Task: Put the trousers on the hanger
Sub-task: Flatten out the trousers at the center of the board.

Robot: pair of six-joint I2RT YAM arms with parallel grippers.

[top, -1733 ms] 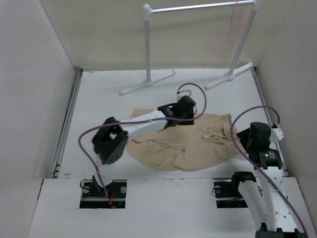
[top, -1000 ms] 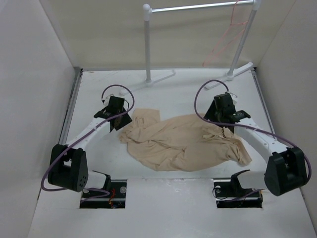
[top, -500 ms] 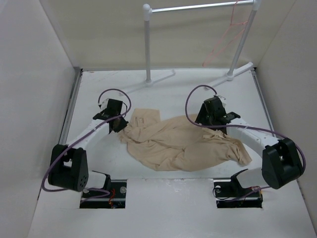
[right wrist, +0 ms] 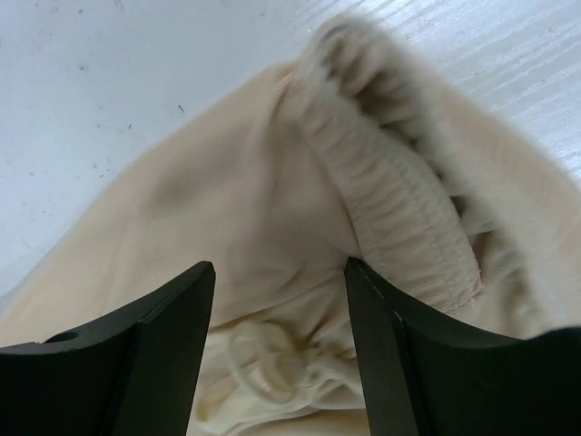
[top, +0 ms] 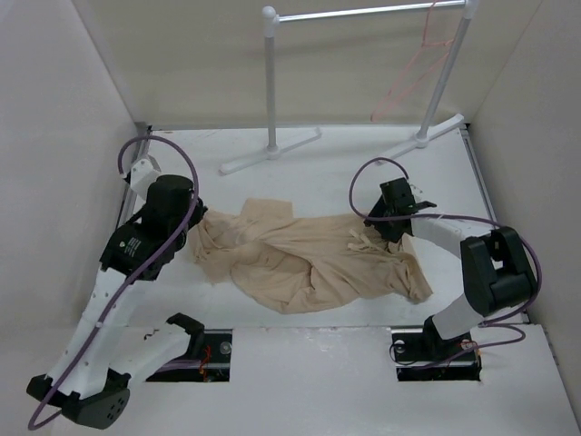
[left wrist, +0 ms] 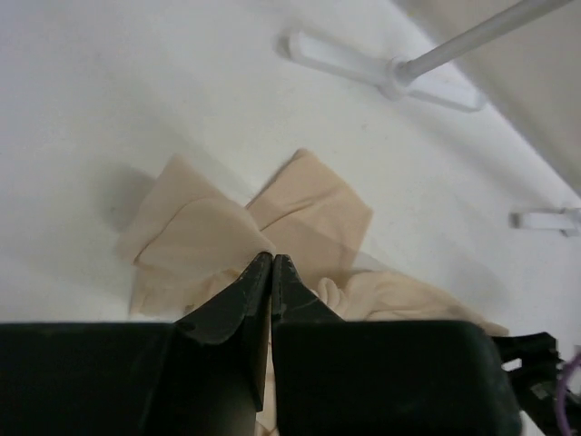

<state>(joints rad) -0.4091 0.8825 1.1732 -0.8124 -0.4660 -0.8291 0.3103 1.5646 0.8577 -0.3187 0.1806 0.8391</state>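
The tan trousers (top: 309,263) lie crumpled across the middle of the table. My left gripper (top: 197,223) is at their left end, shut on a fold of the fabric; in the left wrist view the fingertips (left wrist: 270,260) pinch the cloth (left wrist: 204,238). My right gripper (top: 398,221) is open over the right end. In the right wrist view its jaws (right wrist: 280,266) straddle the trousers' fabric beside the elastic waistband (right wrist: 399,218), above the drawstring knot (right wrist: 272,363). The pink wire hanger (top: 413,68) hangs on the rack at the back right, away from both grippers.
A white garment rack (top: 270,82) with a metal bar (top: 363,13) stands at the back, its feet (top: 270,152) on the table. White walls close in left, right and back. Two rack feet show in the left wrist view (left wrist: 381,71).
My left arm has swung out to the left and dragged the trousers' left end with it, but the garment's middle stayed in place. My right gripper moved left, staying over the waistband.
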